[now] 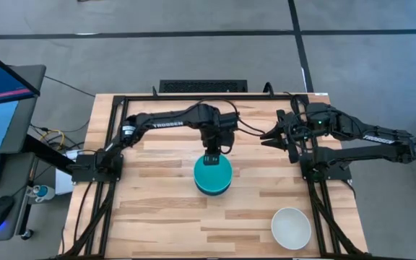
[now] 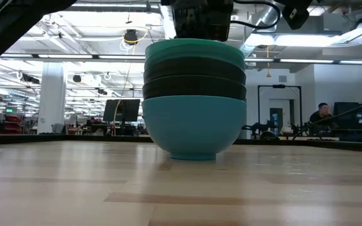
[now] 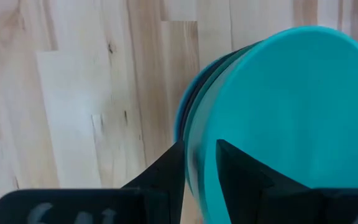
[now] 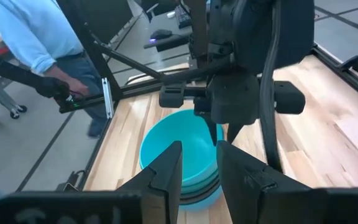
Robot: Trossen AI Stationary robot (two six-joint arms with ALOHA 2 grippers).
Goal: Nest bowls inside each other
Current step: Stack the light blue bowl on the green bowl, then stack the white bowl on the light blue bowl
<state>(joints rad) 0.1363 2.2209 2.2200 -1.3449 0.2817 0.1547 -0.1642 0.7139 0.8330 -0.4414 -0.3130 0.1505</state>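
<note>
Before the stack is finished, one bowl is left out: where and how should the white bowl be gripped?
Grip the white bowl by its rim, coming straight down from above, one finger inside and one outside. It sits upright and open near the table's front right corner, apart from the stack, with its rim fully exposed.

Light wooden butcher-block bench [image 1: 157,209], stack of nested bowls [image 1: 212,175] resting near its middle with a turquoise bowl on top, lone white bowl [image 1: 291,227] well apart toward one corner

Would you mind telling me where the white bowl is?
In the high view, the white bowl sits alone near the table's front right corner, apart from the stacked bowls.
</note>
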